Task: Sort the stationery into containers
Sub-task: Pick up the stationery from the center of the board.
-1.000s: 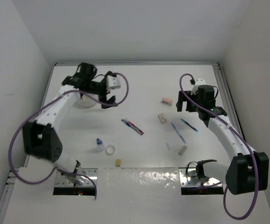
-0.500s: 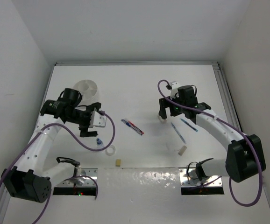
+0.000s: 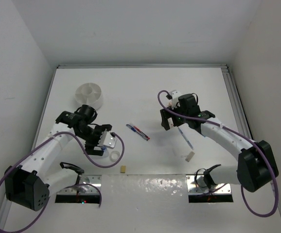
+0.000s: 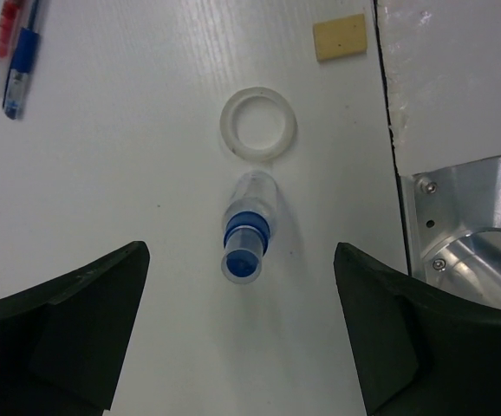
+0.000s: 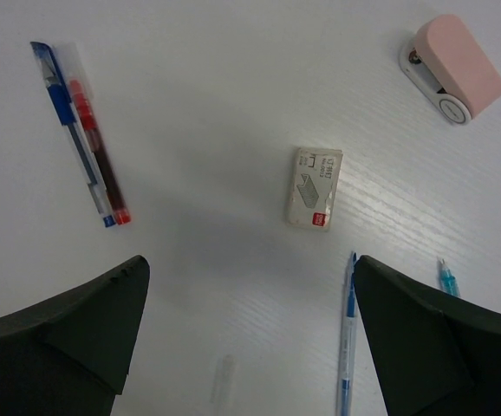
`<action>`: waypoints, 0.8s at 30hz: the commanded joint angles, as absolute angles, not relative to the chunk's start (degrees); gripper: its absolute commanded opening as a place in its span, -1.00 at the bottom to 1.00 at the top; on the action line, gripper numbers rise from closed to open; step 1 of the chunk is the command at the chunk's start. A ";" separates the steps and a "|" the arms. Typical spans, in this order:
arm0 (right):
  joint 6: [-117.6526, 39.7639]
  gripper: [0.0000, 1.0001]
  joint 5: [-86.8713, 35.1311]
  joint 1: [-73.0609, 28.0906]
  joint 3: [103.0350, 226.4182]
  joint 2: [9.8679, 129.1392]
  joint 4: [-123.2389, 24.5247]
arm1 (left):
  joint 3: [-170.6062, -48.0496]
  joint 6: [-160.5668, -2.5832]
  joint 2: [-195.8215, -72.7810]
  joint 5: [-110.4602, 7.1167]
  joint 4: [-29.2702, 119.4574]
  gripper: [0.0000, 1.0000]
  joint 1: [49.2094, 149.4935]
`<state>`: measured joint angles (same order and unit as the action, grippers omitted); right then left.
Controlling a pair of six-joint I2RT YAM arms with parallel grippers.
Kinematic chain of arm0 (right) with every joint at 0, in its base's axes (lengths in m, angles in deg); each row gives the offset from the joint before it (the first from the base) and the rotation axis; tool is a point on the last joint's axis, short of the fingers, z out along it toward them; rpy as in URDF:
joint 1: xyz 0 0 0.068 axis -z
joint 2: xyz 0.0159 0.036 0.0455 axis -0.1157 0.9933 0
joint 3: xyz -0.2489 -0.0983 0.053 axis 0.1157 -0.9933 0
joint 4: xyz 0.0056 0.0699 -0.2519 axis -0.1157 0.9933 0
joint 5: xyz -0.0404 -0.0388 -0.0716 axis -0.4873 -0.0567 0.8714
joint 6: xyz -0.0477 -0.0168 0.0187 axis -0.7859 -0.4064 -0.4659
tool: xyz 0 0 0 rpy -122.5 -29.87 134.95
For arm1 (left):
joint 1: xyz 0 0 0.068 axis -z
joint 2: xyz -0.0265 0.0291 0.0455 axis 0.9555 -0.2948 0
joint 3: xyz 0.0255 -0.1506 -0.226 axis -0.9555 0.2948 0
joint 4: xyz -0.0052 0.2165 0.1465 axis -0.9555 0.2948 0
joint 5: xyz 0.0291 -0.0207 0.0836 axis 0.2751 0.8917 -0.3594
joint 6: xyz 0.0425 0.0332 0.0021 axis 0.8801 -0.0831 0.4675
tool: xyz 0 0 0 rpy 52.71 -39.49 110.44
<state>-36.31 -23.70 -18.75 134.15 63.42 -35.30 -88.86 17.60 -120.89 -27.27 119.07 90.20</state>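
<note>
left gripper (image 4: 240, 260) wide over blue-capped bottle (image 4: 248, 227) (tape ring (image 4: 230, 124) beyond); right gripper (image 5: 250, 264) wide too

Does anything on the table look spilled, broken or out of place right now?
Nothing stands out. The blue-capped bottle, clear tape ring, red and blue pens and staple box sit apart on the table, with no visible damage or spill. The white bowl looks intact, with no stationery seen in it.
</note>
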 commanded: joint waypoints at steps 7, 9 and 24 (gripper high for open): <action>-39.34 0.98 -18.32 -19.55 133.48 63.04 -34.57 | -81.99 13.94 -118.92 -33.04 109.09 0.60 94.12; -39.69 0.98 -16.91 -19.55 133.48 63.04 -34.66 | -81.63 13.42 -119.27 -33.13 108.20 0.52 94.65; -41.54 0.98 -10.58 -19.29 132.60 61.55 -34.48 | -79.08 16.57 -120.25 -35.50 109.59 -0.06 96.32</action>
<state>-40.22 -13.10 -19.38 133.08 63.34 -34.34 -79.70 12.07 -121.05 -35.55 107.31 95.44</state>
